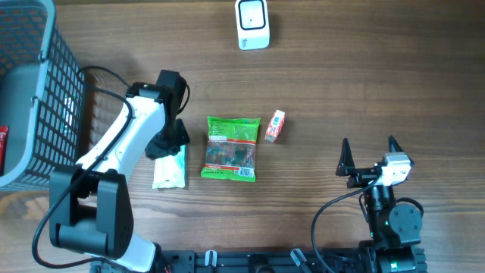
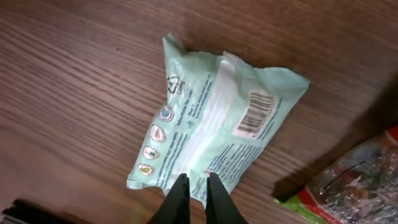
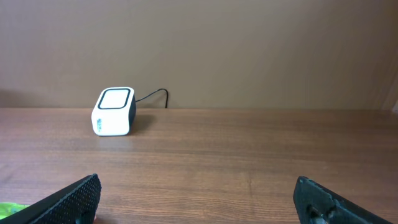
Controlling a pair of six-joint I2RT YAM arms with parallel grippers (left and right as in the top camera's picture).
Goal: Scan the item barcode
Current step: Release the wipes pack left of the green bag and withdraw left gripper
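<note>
Item: soft packet [image 1: 168,168], pale mint-green film, flat pillow shape with crimped ends and a white band running lengthwise down its middle. In the left wrist view the packet [image 2: 211,124] shows a column of four small round pictograms along one long edge, blocks of fine print too small to read, a small recycling-type mark near the far end, and a white barcode panel [image 2: 255,114] with black bars near the far right corner, facing up. Location: on the wooden table [image 1: 379,76], left of centre, just beside a green snack bag [image 1: 232,148], with a small red-and-white box [image 1: 275,126] beyond that bag. Whether the packet's near end is raised off the wood cannot be told. Left gripper [image 2: 198,183]: closed above the packet's near short edge, black fingers almost together with nothing between them. Right gripper [image 1: 369,148]: released, jaws spread wide, holding nothing, well apart from the packet at the table's near right. Scanner [image 1: 252,23]: white block with a dark-rimmed window, at the far edge of the table. Wire basket [image 1: 45,98]: grey, at the far left.
</note>
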